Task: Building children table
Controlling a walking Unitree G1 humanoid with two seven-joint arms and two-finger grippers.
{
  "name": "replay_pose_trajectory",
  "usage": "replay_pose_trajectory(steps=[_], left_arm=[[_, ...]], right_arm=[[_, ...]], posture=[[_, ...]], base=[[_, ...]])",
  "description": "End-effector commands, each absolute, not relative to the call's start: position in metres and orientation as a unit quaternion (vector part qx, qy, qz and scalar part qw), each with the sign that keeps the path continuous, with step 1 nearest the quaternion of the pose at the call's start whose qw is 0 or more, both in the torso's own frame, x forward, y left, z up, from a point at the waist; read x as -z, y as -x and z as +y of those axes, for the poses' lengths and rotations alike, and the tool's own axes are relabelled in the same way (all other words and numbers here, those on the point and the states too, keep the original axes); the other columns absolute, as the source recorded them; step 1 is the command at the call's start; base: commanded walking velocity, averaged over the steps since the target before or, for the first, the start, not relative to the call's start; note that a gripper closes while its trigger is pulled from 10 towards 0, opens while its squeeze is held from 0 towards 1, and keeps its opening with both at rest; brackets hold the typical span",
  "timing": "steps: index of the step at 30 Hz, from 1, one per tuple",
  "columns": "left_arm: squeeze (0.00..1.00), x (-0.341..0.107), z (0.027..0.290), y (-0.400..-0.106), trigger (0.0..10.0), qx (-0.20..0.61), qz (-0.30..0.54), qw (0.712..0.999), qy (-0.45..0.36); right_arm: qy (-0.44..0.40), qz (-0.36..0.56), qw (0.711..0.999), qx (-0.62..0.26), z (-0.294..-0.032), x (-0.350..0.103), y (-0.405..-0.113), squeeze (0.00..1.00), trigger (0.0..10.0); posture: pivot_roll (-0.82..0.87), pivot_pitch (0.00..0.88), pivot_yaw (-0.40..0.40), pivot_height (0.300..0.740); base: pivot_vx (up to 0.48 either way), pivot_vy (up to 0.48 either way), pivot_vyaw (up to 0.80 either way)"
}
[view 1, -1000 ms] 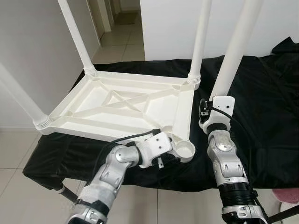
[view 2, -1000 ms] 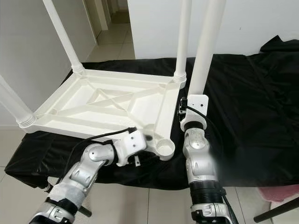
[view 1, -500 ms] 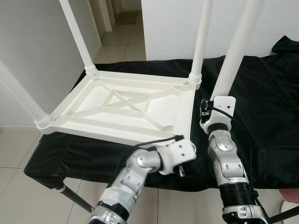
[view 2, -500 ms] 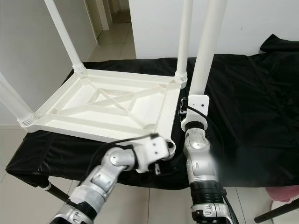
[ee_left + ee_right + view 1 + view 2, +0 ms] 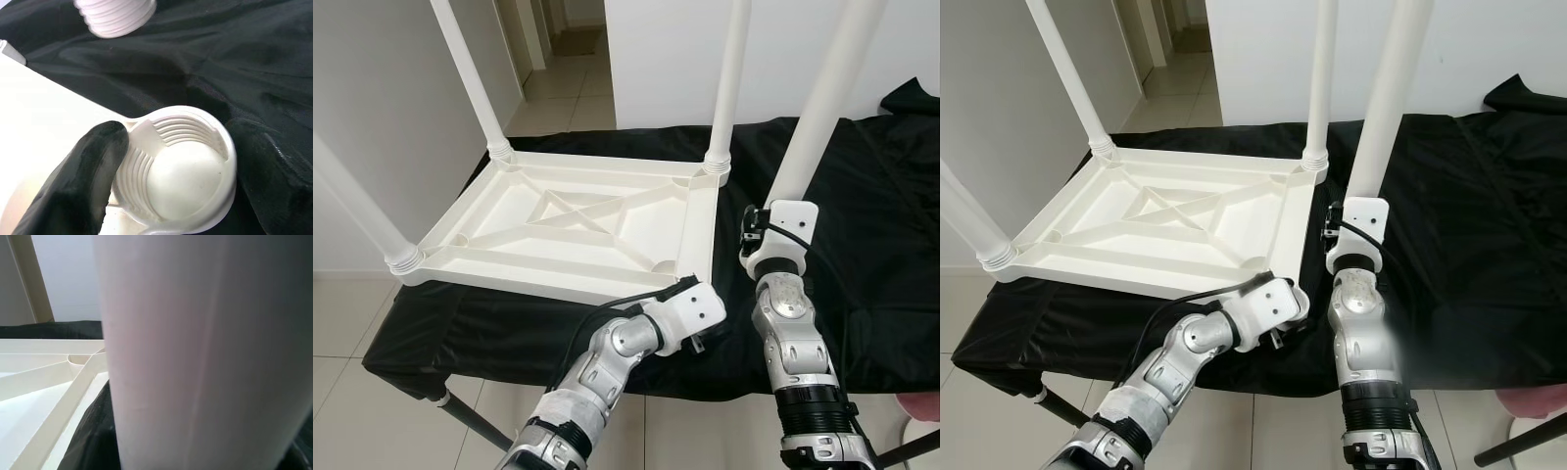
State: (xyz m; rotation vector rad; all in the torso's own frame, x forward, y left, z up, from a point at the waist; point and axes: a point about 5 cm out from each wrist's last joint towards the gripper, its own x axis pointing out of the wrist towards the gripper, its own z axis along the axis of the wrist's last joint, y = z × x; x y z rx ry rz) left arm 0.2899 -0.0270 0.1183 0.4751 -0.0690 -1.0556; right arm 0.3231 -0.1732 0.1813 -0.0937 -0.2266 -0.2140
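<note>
White plastic tabletop (image 5: 578,230) lies upside down on a black cloth (image 5: 862,215) with three legs screwed in, its empty threaded socket (image 5: 183,169) gripped at the rim by the left gripper (image 5: 166,161), while the right gripper (image 5: 773,211) clamps the loose fourth leg (image 5: 827,88) upright beside it.
</note>
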Motion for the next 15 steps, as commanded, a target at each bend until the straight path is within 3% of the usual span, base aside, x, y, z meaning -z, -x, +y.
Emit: replay_pose_trajectory(steps=[1,12,15], left_arm=[[0.0,-0.154,-0.052,-0.304,10.0,0.444,-0.081,0.868,-0.207],[0.0,-0.168,-0.058,-0.318,10.0,0.414,-0.099,0.881,-0.209],[0.0,-0.189,-0.062,-0.316,10.0,0.435,-0.123,0.878,-0.159]], right_arm=[[0.048,-0.113,0.987,0.104,-0.17,-0.181,-0.321,0.0,10.0],[0.046,-0.116,0.987,0.097,-0.168,-0.182,-0.322,0.0,10.0],[0.048,-0.116,0.988,0.091,-0.166,-0.181,-0.322,0.0,10.0]], posture=[[-0.05,0.021,0.138,0.74],[-0.04,0.03,0.136,0.74],[-0.04,0.03,0.136,0.74]], base=[[0.0,0.0,0.0],[0.0,0.0,0.0],[0.0,0.0,0.0]])
